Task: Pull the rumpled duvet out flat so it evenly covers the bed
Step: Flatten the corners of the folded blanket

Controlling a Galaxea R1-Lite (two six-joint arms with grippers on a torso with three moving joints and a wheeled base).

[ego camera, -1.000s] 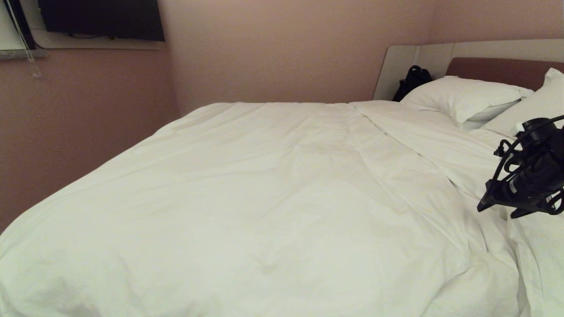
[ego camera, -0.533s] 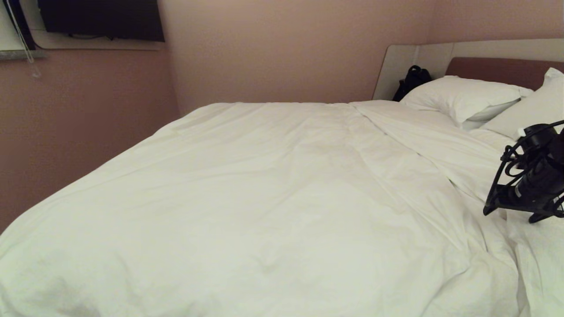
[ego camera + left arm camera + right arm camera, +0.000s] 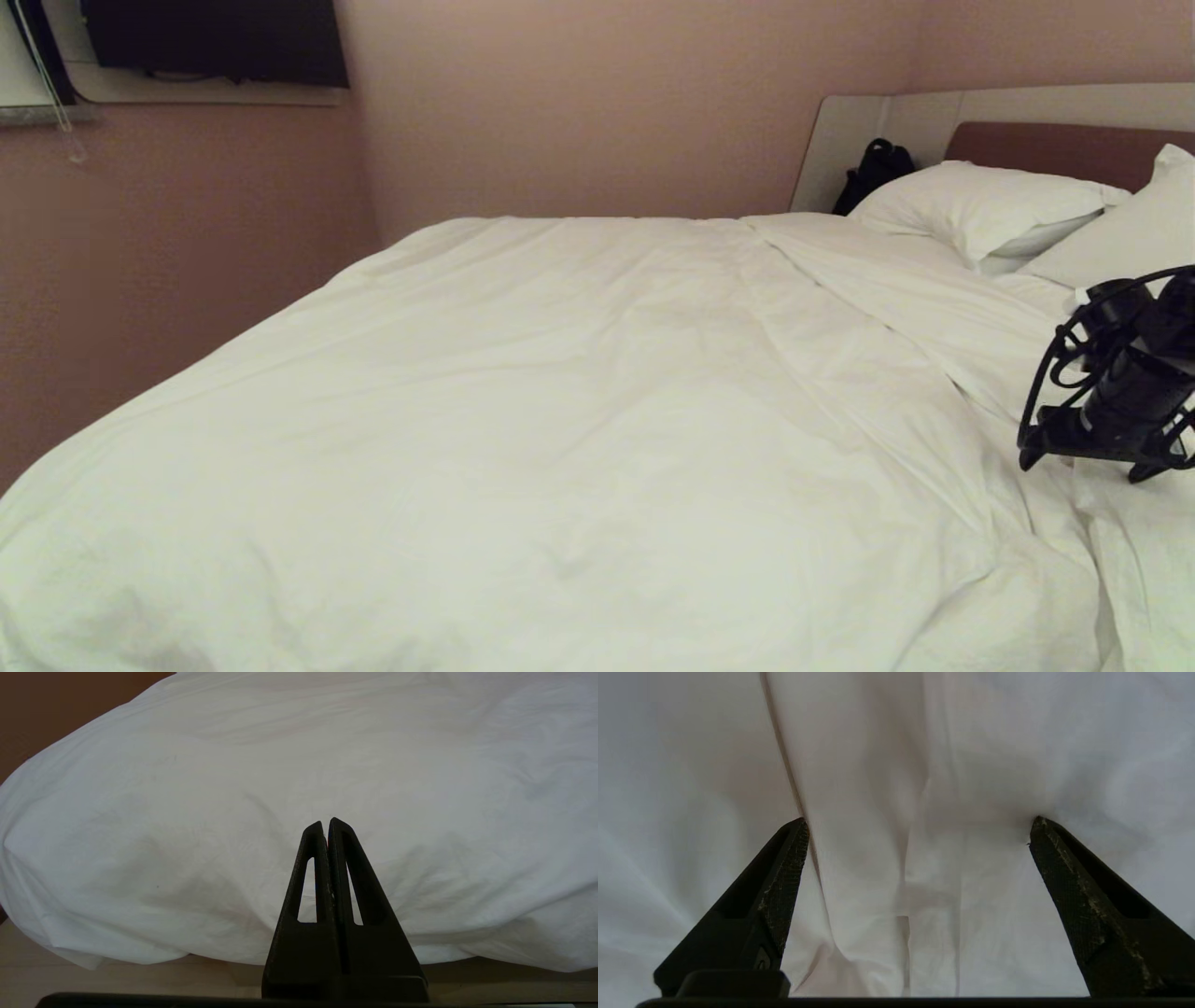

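The white duvet (image 3: 560, 420) lies spread over most of the bed (image 3: 1027, 140), creased, with rumpled folds near its right side. My right gripper (image 3: 1083, 465) hangs low over those folds at the right edge of the head view. In the right wrist view it (image 3: 920, 822) stands open wide, with a long fold of duvet (image 3: 878, 788) running between its fingers and one fingertip (image 3: 1038, 826) dimpling the cloth. My left gripper (image 3: 327, 823) is shut with nothing in it, parked low in front of the duvet's hanging edge (image 3: 187, 812).
Two white pillows (image 3: 980, 201) (image 3: 1130, 233) lean at the headboard. A black bag (image 3: 873, 173) sits beside the far pillow. Pink walls close in behind and on the left, with a dark screen (image 3: 215, 42) high up. The beige bed base (image 3: 117, 980) shows under the duvet.
My right gripper has opened wider and sunk a little toward the duvet's folds, its wrist turning. The left gripper and the duvet have not moved.
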